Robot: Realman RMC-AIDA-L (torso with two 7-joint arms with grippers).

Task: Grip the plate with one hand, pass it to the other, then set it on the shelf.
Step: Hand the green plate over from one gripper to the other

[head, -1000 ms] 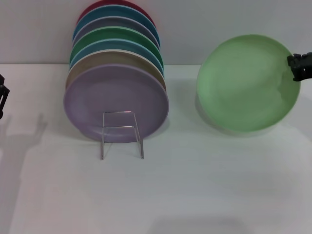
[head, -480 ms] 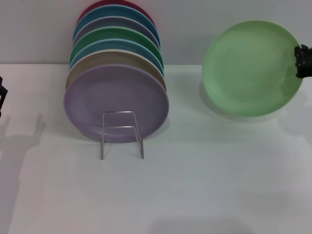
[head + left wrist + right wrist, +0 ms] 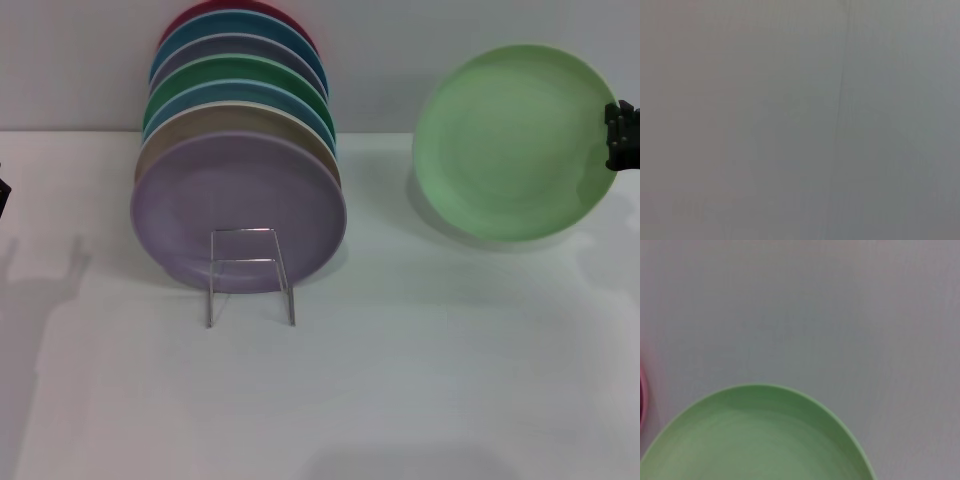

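Observation:
The pale mint-green plate hangs tilted above the table at the right, its face toward me. My right gripper is shut on its right rim at the picture's edge. The plate also shows low in the right wrist view. The wire shelf stands left of centre with its squarish front loop bare. Several plates stand on edge in it, the lilac plate foremost. Only a dark sliver of my left gripper shows at the far left edge, far from the plate. The left wrist view shows only a plain grey surface.
The white table stretches in front of the shelf and under the held plate. A pale wall rises behind. The rear plates in the shelf include an emerald-green plate and a red plate at the back.
The right gripper has shifted the mint-green plate a little and turned it. The left gripper has slipped further out of the left edge.

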